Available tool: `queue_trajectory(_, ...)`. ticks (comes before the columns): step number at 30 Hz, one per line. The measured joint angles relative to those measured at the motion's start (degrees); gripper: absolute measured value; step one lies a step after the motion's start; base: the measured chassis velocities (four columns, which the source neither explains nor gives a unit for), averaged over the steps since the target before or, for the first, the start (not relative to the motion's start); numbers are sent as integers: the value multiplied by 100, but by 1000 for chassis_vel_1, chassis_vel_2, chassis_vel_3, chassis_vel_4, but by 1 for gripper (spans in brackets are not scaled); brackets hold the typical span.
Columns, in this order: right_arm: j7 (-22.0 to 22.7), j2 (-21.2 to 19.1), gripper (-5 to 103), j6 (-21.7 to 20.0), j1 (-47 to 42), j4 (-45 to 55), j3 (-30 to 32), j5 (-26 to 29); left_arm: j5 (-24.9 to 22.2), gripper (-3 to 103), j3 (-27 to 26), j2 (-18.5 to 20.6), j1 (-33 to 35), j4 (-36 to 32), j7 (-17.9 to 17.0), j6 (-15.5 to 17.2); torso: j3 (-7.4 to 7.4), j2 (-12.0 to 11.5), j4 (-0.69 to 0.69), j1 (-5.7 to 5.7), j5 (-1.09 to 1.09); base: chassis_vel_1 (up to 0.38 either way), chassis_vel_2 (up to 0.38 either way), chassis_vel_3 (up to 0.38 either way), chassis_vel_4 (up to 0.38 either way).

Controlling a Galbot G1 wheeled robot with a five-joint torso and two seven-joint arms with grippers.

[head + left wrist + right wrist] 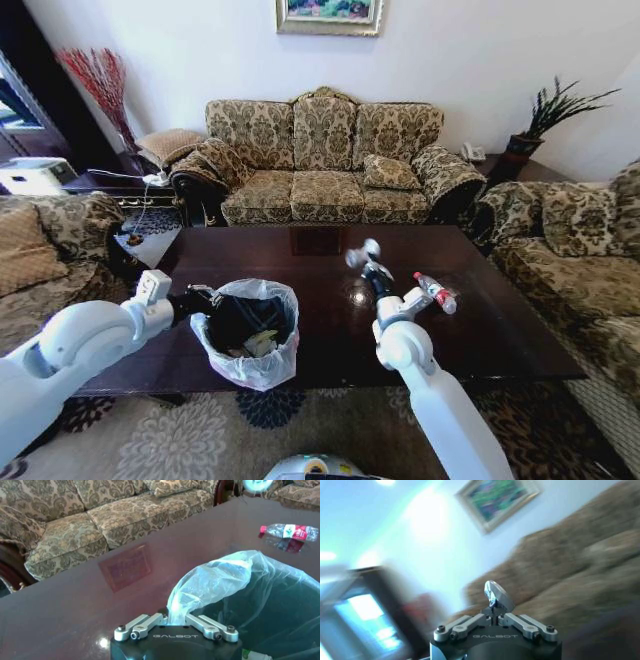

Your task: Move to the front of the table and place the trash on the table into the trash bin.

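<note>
On the glossy dark table (480, 330), the head view shows both arms at once: the left gripper (205, 300) at the near-left rim of the trash bin (247, 332), the right gripper (362, 254) raised above the tabletop and well apart from the bin. Close up, the left wrist view shows the left gripper (175, 619) clamped on a bunched fold of the bin's translucent white bag (210, 579), with the clear, red-labelled bottle (290, 531) lying on its side beyond the bin. The right wrist view shows the right gripper (495, 609) pinching a small shiny silvery scrap (498, 595), tilted up toward the wall; in the head view the bottle (436, 292) lies just beside the right forearm.
</note>
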Motion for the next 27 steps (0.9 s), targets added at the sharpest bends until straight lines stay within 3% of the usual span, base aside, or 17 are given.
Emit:
queue_trajectory(7, -432, -49, 0, -187, 433, 257, -1172, 22, 0, 2, 0, 0, 0, 0, 0, 0, 0, 0, 0, 0, 0, 0, 0, 0, 0)
queue_trajectory(11, -643, -117, 0, -484, 221, -68, -1776, -590, 0, 2, 0, 0, 0, 0, -1, 0, 0, 0, -2, 0, 0, 0, 0, 0, 0)
queue_trajectory(13, -743, -152, -3, -517, 156, -163, -1857, -802, 0, 2, 0, 0, 1, 0, -1, 0, 0, 0, -2, 0, 1, 0, 0, 0, 0)
queue_trajectory(16, -1031, -207, 1, -581, 58, -339, -1958, -1206, 0, 2, 0, 0, 0, 0, 0, 0, 0, 0, -2, 0, 1, 0, 0, 0, 0)
queue_trajectory(19, -1162, -247, 17, -703, 58, -381, -1967, -1323, 0, 2, 0, 0, 0, 0, 0, 0, 0, 0, -2, 0, 1, 0, 0, 0, 0)
queue_trajectory(21, -1171, -251, 17, -711, 61, -381, -1962, -1325, 0, 2, 0, 0, 0, 0, 0, 0, 0, 0, -2, 0, 1, 0, 0, 0, 0)
queue_trajectory(23, -1258, -289, 33, -726, 35, -336, -1924, -1353, 0, 2, 0, 0, 0, 0, 0, 0, 0, 0, 0, 0, 1, 0, 0, 0, 0)
queue_trajectory(24, -1258, -289, 33, -726, 35, -336, -1924, -1353, 0, 2, 0, 0, 0, 0, 0, 0, 0, 0, 0, 0, 1, 0, 0, 0, 0)
queue_trajectory(26, -1426, -318, 38, -629, -31, -315, -1893, -1415, 0, 2, 0, 0, 0, 0, -1, 0, 0, 0, 0, 0, 1, 0, 0, 0, 0)
queue_trajectory(27, -1699, -327, 44, -340, -128, -314, -1811, -1547, 0, 2, 0, 0, 0, 0, 0, 0, 0, 0, 0, 0, 1, 0, 0, 0, 0)
